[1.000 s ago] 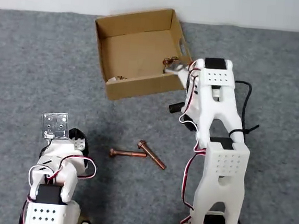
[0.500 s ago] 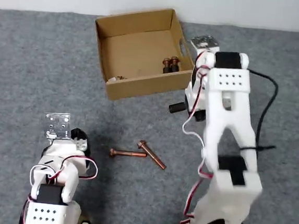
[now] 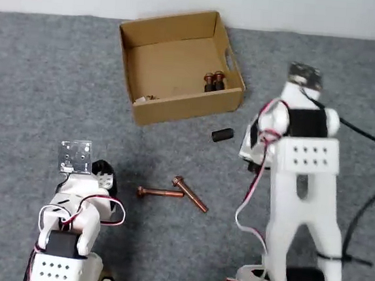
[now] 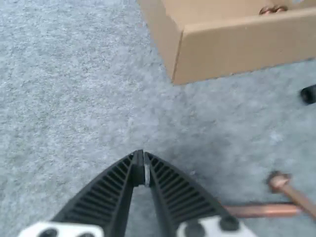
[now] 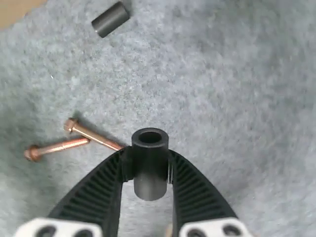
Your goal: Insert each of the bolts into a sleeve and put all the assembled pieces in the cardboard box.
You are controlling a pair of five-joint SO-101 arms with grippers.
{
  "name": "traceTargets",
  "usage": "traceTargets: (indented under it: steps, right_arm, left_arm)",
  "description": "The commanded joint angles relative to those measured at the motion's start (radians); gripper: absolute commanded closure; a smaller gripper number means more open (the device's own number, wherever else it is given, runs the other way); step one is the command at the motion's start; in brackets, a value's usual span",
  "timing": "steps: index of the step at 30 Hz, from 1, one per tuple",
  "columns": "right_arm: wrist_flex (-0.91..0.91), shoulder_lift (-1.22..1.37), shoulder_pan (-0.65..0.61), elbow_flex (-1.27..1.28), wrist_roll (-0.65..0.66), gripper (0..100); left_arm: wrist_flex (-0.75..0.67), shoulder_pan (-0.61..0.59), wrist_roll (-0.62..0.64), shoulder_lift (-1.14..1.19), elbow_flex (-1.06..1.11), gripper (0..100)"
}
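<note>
The right arm has swung back from the cardboard box [image 3: 184, 107], leaving two assembled pieces [image 3: 213, 81] inside; two pairs remain. The right hand [image 5: 147, 157] grasps a black sleeve [image 5: 148, 177], long axis roughly across the fingers [image 5: 106, 182], bore toward the wrist camera. Before the box lie a spare sleeve [image 3: 222, 135], one bolt [image 3: 160, 192] roughly parallel to its front wall, and a second bolt [image 3: 192, 196] slanting head-first toward it. The left hand [image 4: 139, 170] is clenched, empty.

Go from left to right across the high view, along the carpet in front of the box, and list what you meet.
Left arm → level bolt → slanted bolt → loose black sleeve → right arm. The cardboard box is left out, since it spans above the bolts and the sleeve.
</note>
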Motion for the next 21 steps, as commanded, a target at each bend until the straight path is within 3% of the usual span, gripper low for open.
traceTargets:
  steps: [1,6,13,21]
  right_arm:
    - [0.031,-0.16,-0.005,0.061,-0.08,98.9]
    - [-0.048,-0.406,0.051,0.247,-0.084,98.9]
    - [-0.133,-0.777,0.136,0.557,-0.064,99.1]
    - [-0.133,-1.116,0.176,0.796,-0.029,99.1]
  left_arm:
    - [0.141,0.049,0.106,0.0,-0.174,99]
    - [0.298,0.127,0.164,0.002,-0.312,99]
    - [0.304,0.173,0.169,0.048,-0.337,99]
    - [0.358,0.304,0.273,0.411,-0.638,99]
